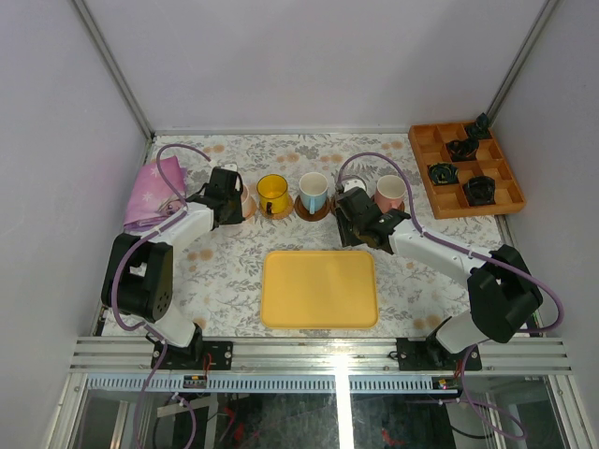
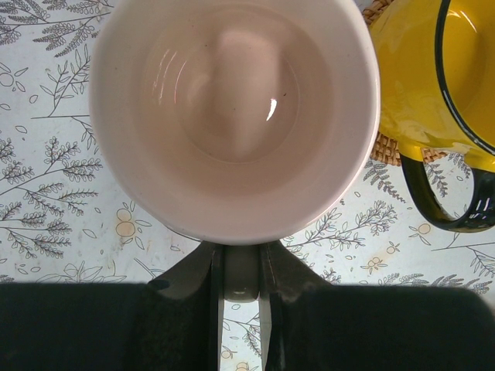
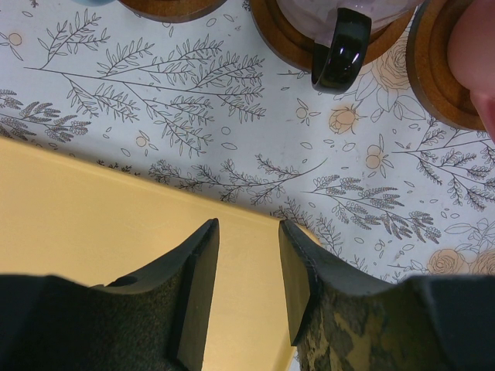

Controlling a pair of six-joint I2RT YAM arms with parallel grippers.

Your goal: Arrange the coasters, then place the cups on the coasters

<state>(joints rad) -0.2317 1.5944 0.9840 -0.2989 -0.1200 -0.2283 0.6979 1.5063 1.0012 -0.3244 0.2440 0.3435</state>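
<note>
Top external view: nearest, the tray has bare tabletop on both sides. Right gripper hangs over its far edge, jaws apart, holding nothing. Left gripper, arm stretched forward, pinches the pink cup by its handle, just beside the yellow cup on its coaster.
</note>
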